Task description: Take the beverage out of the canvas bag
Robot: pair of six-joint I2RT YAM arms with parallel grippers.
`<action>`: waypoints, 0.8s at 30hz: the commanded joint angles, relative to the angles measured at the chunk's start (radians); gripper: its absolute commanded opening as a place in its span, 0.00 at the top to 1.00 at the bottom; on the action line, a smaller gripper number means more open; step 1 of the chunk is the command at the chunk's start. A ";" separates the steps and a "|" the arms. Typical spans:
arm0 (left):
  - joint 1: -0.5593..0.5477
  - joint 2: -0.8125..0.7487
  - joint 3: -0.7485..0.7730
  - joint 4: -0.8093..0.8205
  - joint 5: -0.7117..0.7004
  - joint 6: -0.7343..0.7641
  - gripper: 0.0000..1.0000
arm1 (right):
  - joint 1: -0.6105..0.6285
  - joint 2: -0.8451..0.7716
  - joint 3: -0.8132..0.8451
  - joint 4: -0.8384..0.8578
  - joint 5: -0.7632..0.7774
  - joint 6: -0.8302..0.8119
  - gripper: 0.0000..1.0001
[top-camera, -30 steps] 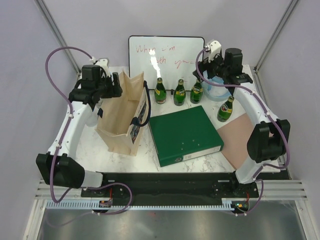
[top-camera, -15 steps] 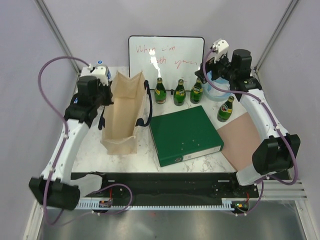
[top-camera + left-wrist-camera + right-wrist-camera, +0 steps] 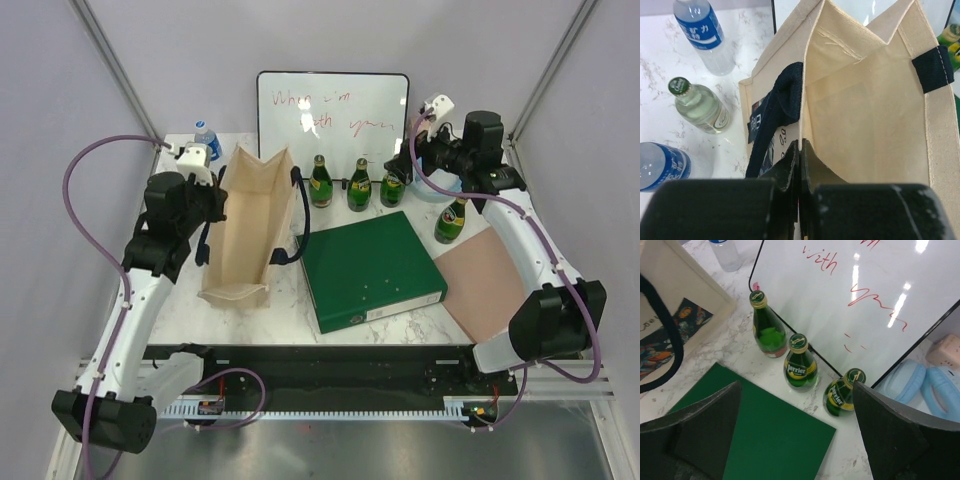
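Note:
The beige canvas bag (image 3: 250, 225) stands on the left of the table, leaning, its mouth open wide. My left gripper (image 3: 216, 203) is shut on the bag's left rim. In the left wrist view the two fingers (image 3: 800, 146) pinch the canvas edge beside the dark strap handle (image 3: 782, 107). The bag's inner walls (image 3: 870, 110) look bare, its bottom is hidden, and no beverage shows inside. My right gripper (image 3: 412, 160) hangs open above the row of green bottles (image 3: 800, 362), holding nothing.
A green binder (image 3: 370, 268) lies right of the bag and a whiteboard (image 3: 333, 110) leans at the back. Three green bottles (image 3: 359, 187) stand before it, with another (image 3: 452, 218) further right. Water bottles (image 3: 700, 30) and a clear bottle (image 3: 700, 106) stand left of the bag.
My left gripper has shut on the bag's rim and drawn back, tilting the bag. The right arm has shifted slightly right, still open.

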 commanded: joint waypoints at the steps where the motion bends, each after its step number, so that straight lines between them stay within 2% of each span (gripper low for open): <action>1: 0.000 0.063 0.008 0.111 -0.009 -0.019 0.94 | 0.014 -0.061 -0.016 -0.038 -0.075 0.000 0.02; 2: 0.001 0.097 0.039 0.100 -0.037 -0.028 0.84 | 0.016 -0.067 -0.014 -0.051 -0.075 -0.006 0.02; 3: 0.000 0.109 0.063 0.079 -0.102 -0.057 0.67 | 0.017 -0.073 -0.011 -0.066 -0.067 -0.015 0.02; 4: 0.000 0.123 0.123 0.059 -0.136 -0.074 0.41 | 0.019 -0.079 -0.005 -0.089 -0.055 -0.015 0.02; 7: 0.000 0.141 0.235 -0.022 -0.212 -0.124 0.17 | 0.021 -0.104 0.013 -0.134 0.029 -0.008 0.02; 11: 0.000 0.074 0.312 -0.107 -0.178 -0.176 0.11 | 0.014 -0.165 0.030 -0.157 0.252 0.076 0.02; 12: 0.000 0.051 0.318 -0.137 -0.168 -0.186 0.07 | 0.007 -0.177 0.032 -0.154 0.378 0.136 0.02; 14: 0.000 0.001 0.320 -0.166 -0.134 -0.220 0.05 | -0.002 -0.222 0.032 -0.148 0.485 0.169 0.02; 15: 0.000 -0.048 0.317 -0.197 -0.119 -0.231 0.04 | -0.001 -0.237 0.030 -0.141 0.617 0.205 0.02; 16: 0.000 -0.076 0.308 -0.211 -0.106 -0.243 0.03 | -0.001 -0.268 0.026 -0.137 0.678 0.237 0.02; 22: 0.000 -0.257 0.249 -0.294 -0.062 -0.297 0.00 | -0.004 -0.357 0.026 -0.134 1.070 0.204 0.02; 24: 0.000 -0.286 0.254 -0.309 -0.062 -0.294 0.00 | -0.010 -0.378 0.010 -0.125 1.126 0.192 0.02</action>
